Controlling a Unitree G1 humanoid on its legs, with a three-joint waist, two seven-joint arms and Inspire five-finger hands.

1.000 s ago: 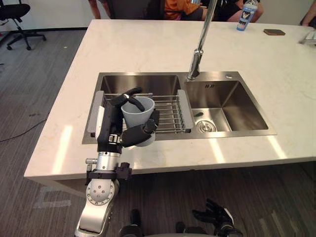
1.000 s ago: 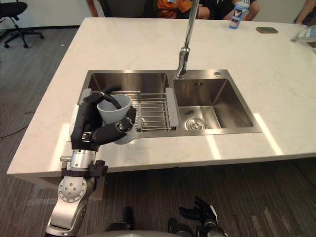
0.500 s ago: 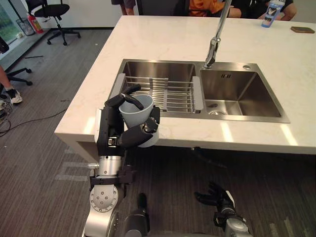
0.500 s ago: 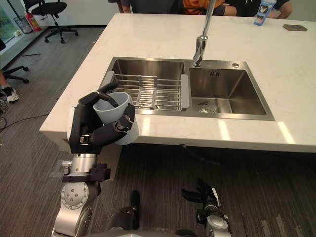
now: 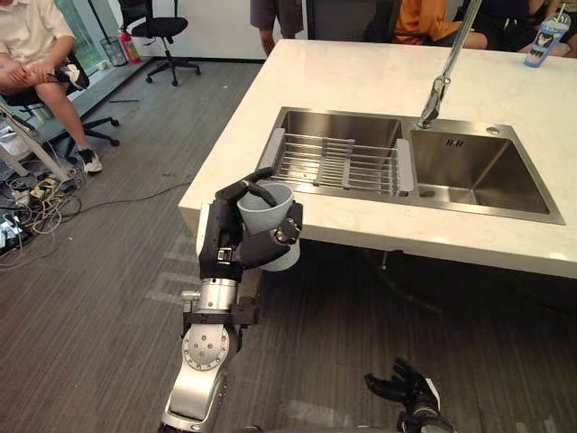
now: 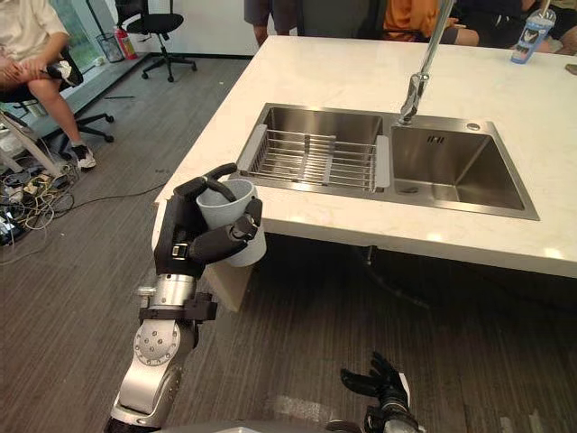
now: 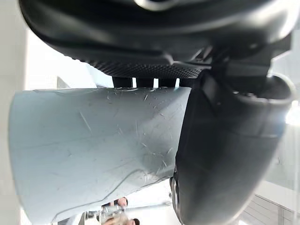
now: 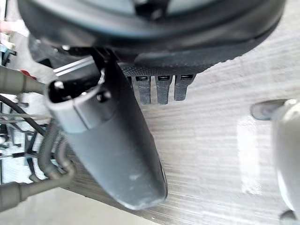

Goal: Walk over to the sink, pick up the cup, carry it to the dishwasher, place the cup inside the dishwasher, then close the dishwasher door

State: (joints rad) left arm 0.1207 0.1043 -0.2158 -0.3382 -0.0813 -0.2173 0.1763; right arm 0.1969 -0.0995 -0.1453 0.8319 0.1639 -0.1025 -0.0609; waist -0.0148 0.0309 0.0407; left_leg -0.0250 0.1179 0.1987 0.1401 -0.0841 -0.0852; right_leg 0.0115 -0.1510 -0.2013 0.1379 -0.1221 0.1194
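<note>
Robot hand [image 5: 223,242] around cup [image 5: 269,215], near counter [image 5: 361,81]

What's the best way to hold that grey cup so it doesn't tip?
Grip the cup round its side wall, coming in sideways, as the left robot hand does: it stands upright, round, with no handle showing, so a wrap-around grip suits it.

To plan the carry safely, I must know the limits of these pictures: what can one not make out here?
1. Cup inside: eye views; its near wall and the left hand curled round it hide the bottom.
2. Faucet spout: both eye views; cut off by the top edge.
3. Sink, left basin floor: eye views; the rack covers it.
4. Person in orange: eye views; cut off by the top edge.
</note>
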